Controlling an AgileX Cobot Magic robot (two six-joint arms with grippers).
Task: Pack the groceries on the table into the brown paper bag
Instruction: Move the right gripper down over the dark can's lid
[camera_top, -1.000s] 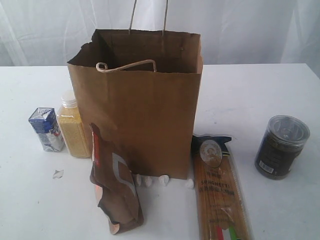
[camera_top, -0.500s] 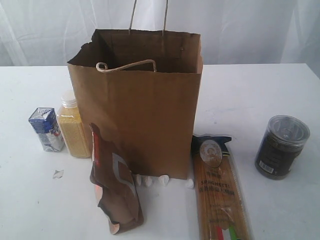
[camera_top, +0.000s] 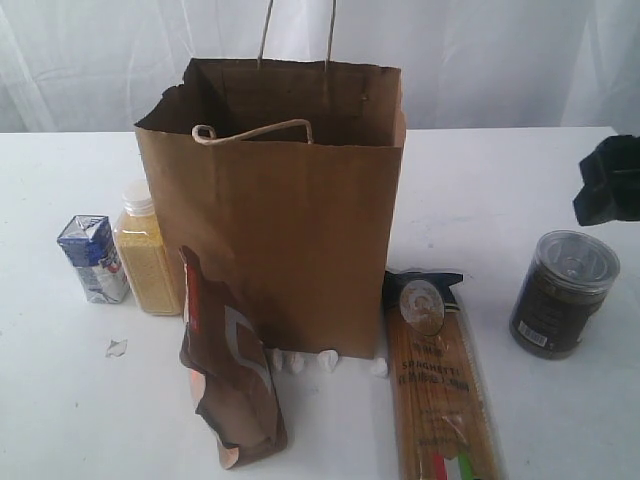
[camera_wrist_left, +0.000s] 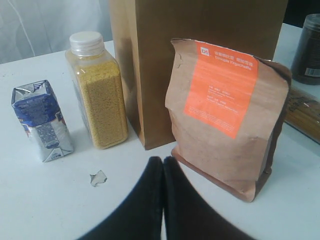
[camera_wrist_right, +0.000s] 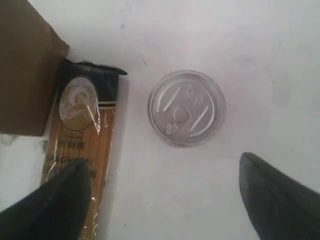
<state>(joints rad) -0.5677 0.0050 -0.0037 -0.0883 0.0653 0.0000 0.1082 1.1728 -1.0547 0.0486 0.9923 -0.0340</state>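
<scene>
Right gripper (camera_wrist_right: 162, 162) had come into the exterior view at its right edge, above the jar (camera_top: 560, 295); nothing else shifted. Its jaws stood wide apart and empty, with the jar's lid just ahead of them in the wrist view. Jar stood upright on the table (camera_top: 500, 170), right of the bag (camera_top: 290, 230), spaghetti (camera_top: 435, 380) between. Left gripper (camera_wrist_left: 162, 167) was clenched on nothing, near the pouch (camera_wrist_left: 225, 115). Step judged: reaching for the jar. Next move probably called for centring the jaws around it, descending, then closing.
</scene>
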